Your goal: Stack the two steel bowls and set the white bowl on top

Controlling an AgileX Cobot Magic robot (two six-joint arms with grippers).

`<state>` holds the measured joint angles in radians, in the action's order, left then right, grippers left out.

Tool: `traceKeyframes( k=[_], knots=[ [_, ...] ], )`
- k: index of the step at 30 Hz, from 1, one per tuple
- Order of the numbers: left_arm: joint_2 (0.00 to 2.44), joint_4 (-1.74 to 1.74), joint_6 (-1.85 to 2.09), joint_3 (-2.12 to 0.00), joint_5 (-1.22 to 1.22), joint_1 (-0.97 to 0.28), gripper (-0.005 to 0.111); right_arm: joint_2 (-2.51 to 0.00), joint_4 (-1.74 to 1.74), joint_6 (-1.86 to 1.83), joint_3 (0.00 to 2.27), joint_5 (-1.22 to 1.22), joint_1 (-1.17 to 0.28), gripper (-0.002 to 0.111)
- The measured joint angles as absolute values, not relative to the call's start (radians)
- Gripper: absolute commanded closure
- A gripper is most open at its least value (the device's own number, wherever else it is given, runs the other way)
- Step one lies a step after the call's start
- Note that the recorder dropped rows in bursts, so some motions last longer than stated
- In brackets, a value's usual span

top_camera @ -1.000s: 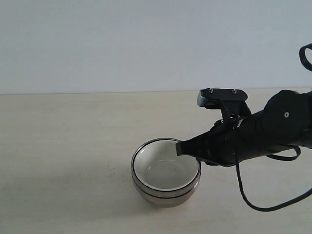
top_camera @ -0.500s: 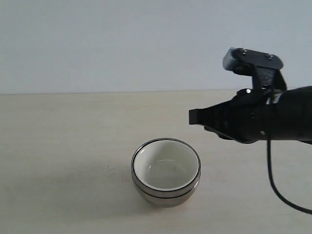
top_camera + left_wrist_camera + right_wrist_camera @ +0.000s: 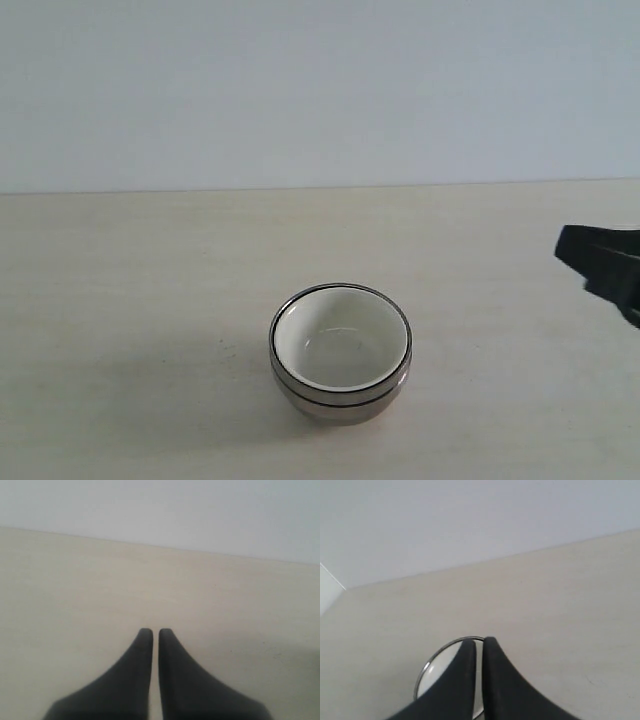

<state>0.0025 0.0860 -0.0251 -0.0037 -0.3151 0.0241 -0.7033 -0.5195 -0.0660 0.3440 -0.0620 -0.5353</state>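
Shows the white bowl (image 3: 340, 340) seated inside the two steel bowls (image 3: 342, 405), one stack near the middle of the tabletop (image 3: 130, 300), a shade toward 6 o'clock in the exterior view. Puts the right jaws at the 3 o'clock edge of that view, well apart from the stack, pressed shut and holding nothing. Places the stack toward 8 o'clock from those tips; in the right wrist view, catches a steel rim and a slice of white interior partly hidden by the closed tips. Finds the left jaws likewise shut and empty over bare tabletop, with just a sliver of steel bowl at the right edge of their view. Offers no long axis to line up on, given round bowls. Judged from the nesting, leaves nothing to stack; should any touch-up be wanted, favours the right jaws as nearer.
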Motion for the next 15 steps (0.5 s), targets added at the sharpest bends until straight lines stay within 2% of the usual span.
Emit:
traceKeyframes(
  k=[9,15],
  knots=[
    [0.002,0.086,-0.025,-0.004,-0.315,0.024,0.103,-0.358,-0.533,0.013,0.257,0.058,-0.535,0.108],
    [0.002,0.086,-0.025,-0.004,-0.315,0.024,0.103,-0.259,-0.548,0.047,0.246,0.184,-0.532,0.108]
  ],
)
